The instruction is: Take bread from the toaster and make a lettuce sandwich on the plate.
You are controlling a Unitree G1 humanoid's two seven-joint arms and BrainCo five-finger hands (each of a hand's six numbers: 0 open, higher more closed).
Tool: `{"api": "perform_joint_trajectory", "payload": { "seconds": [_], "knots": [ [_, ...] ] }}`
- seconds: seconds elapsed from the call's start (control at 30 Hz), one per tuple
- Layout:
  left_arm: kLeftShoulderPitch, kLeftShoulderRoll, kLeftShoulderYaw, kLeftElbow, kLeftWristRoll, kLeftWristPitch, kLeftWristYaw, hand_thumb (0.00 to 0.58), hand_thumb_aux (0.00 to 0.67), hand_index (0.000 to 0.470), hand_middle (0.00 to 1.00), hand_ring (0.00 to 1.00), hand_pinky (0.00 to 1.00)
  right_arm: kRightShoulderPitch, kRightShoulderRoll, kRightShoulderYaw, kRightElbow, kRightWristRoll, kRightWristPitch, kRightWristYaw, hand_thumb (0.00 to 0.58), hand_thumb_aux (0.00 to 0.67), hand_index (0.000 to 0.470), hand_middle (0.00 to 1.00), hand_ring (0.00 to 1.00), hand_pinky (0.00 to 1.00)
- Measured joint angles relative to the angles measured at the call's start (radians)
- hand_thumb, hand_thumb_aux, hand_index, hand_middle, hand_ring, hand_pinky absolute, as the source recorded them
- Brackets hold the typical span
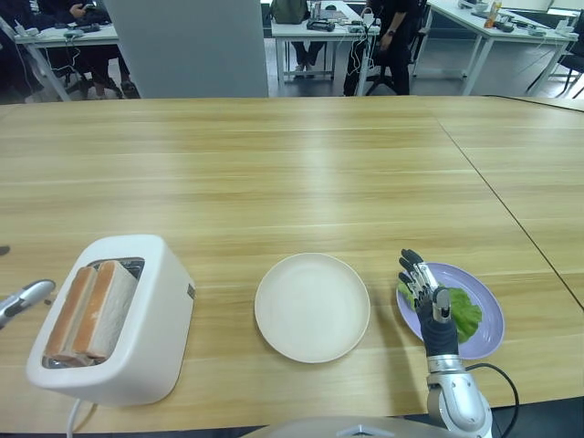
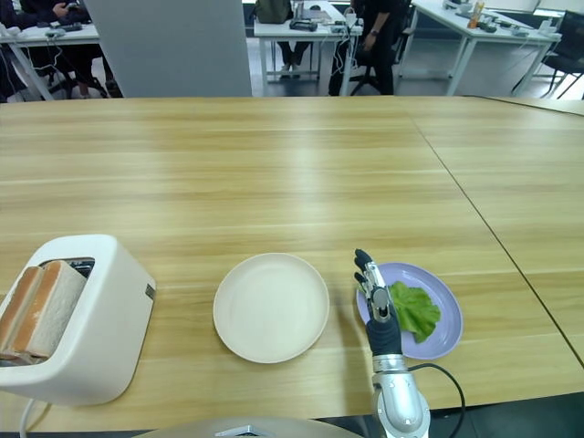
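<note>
right hand (image 1: 434,310) with fingers (image 1: 412,268) spread and empty, lettuce (image 1: 467,315) well below them

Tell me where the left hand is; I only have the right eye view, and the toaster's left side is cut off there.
Observer: In the left eye view the left hand lies at the picture's left edge, close beside the toaster.
Operator: Is the bread fully in frame there?
Observer: Yes, both bread slices show whole, standing side by side in the slot.
</note>
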Motion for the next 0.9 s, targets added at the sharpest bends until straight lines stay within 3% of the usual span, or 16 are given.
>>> {"api": "perform_joint_trajectory", "payload": {
  "seconds": [0.53,0.6,0.63,0.67,0.7,0.73,0.77,0.9],
  "knots": [
    [0.068,-0.027,-0.159,0.053,0.111,-0.053,-0.011,0.0,0.0,0.0,0.0,0.0,0.0,-0.028,0.01,-0.013,0.0,0.012,0.002,-0.003,0.0,0.0,0.0,0.0,0.0,0.0],
    [0.068,-0.026,-0.167,0.058,0.124,-0.055,-0.011,0.19,0.121,0.083,0.0,0.0,0.0,-0.028,0.01,-0.013,0.0,0.015,0.003,-0.002,0.0,0.0,0.0,0.0,0.0,0.0],
    [0.068,-0.024,-0.168,0.065,0.128,-0.056,-0.01,0.19,0.121,0.083,0.0,0.0,0.0,-0.029,0.01,-0.013,0.0,0.018,0.004,-0.002,0.0,0.0,0.0,0.0,0.0,0.0],
    [0.068,-0.021,-0.168,0.074,0.133,-0.056,-0.009,0.244,0.16,0.11,0.0,0.0,0.0,-0.029,0.01,-0.013,0.0,0.02,0.006,-0.002,0.0,0.0,0.0,0.0,0.0,0.0],
    [0.066,-0.018,-0.167,0.079,0.134,-0.056,-0.007,0.164,0.102,0.07,0.0,0.0,0.0,-0.029,0.01,-0.013,0.0,0.02,0.006,-0.002,0.0,0.0,0.0,0.0,0.0,0.0],
    [0.064,-0.013,-0.166,0.08,0.135,-0.058,-0.006,0.164,0.102,0.07,0.0,0.0,0.0,-0.029,0.01,-0.013,0.0,0.02,0.007,-0.002,0.0,0.0,0.0,0.0,0.0,0.0],
    [0.063,-0.007,-0.166,0.086,0.139,-0.06,-0.005,0.1,0.06,0.041,0.0,0.0,0.0,-0.029,0.01,-0.013,0.0,0.02,0.007,-0.001,0.0,0.0,0.0,0.0,0.0,0.0],
    [0.064,0.009,-0.165,0.126,0.165,-0.066,0.002,0.036,0.021,0.014,0.0,0.0,0.0,-0.028,0.01,-0.014,0.0,0.022,0.007,-0.001,0.0,0.0,0.0,0.0,0.0,0.0]
  ]
}}
